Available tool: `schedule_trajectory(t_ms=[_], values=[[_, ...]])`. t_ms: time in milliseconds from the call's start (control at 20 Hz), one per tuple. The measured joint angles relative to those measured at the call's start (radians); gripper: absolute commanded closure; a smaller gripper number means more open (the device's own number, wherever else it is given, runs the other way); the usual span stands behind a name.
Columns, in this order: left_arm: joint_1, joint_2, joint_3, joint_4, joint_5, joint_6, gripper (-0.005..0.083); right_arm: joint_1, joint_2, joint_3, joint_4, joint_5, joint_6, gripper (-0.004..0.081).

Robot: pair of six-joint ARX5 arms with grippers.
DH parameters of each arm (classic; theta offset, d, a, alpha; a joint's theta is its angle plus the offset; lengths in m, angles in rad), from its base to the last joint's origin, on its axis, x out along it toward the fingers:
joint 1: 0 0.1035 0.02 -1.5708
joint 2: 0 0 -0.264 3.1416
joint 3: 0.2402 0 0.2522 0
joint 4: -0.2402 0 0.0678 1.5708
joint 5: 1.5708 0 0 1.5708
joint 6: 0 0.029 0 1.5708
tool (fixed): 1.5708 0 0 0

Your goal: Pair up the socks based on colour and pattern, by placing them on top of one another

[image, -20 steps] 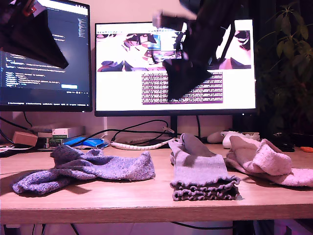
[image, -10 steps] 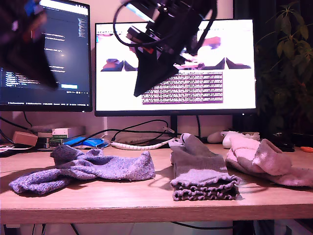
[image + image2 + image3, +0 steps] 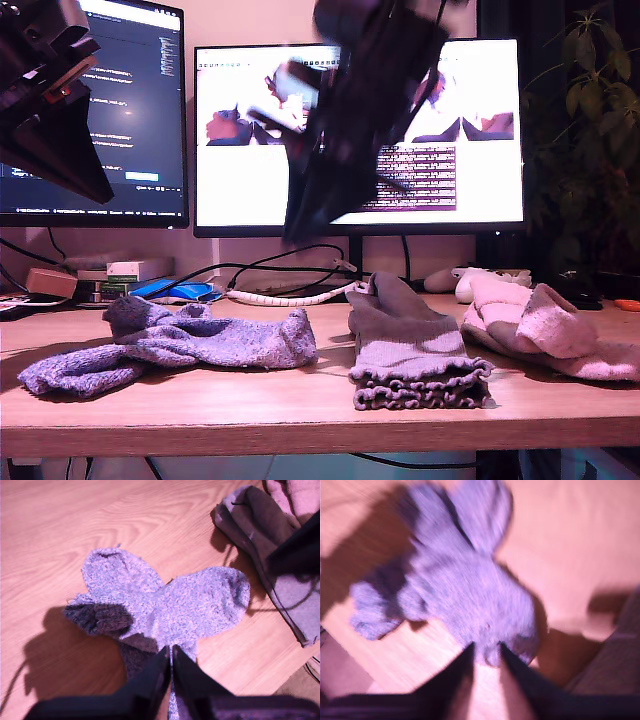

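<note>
Two speckled blue-purple socks (image 3: 200, 345) lie overlapped on the wooden desk (image 3: 300, 410) towards the exterior view's left. In the middle are the grey socks with frilly cuffs (image 3: 410, 355), stacked. The pale pink socks (image 3: 540, 325) lie at that view's right. My first gripper (image 3: 95, 190) hangs high at the exterior view's left, shut and empty, above the blue-purple socks (image 3: 165, 605); the grey socks (image 3: 255, 525) show beside them. My second gripper (image 3: 300, 225) is blurred in mid-air before the middle monitor. Its fingers (image 3: 520, 680) stand a little apart over the blue-purple socks (image 3: 465, 595), holding nothing.
Two monitors (image 3: 440, 130) stand behind the desk, with cables (image 3: 290, 275) and a white coiled cord under them. A white game controller (image 3: 480, 280) lies behind the pink socks. Small boxes (image 3: 130, 272) sit at the exterior view's back left, a plant (image 3: 590, 120) at its right.
The second arm has swung from above the grey socks towards the exterior view's left, and is still blurred. The first arm shifted slightly. The socks have not moved.
</note>
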Motion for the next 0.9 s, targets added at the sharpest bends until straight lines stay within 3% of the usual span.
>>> schedule_trajectory(t_ms=[350, 450, 600, 900], values=[[0.0, 0.002, 0.0, -0.016, 0.0, 0.0, 0.0794, -0.026, 0.072, 0.0, 0.016, -0.001, 0.046, 0.0473], [0.0, 0.002, 0.0, -0.016, 0.0, 0.0, 0.0794, -0.026, 0.087, 0.0, 0.043, -0.002, 0.055, 0.0545], [0.0, 0.002, 0.0, -0.016, 0.0, 0.0, 0.0794, -0.025, 0.092, 0.0, 0.066, -0.005, 0.062, 0.0768], [0.0, 0.002, 0.0, -0.016, -0.004, 0.0, 0.0787, -0.025, 0.098, 0.031, 0.031, -0.001, 0.082, 0.0782]])
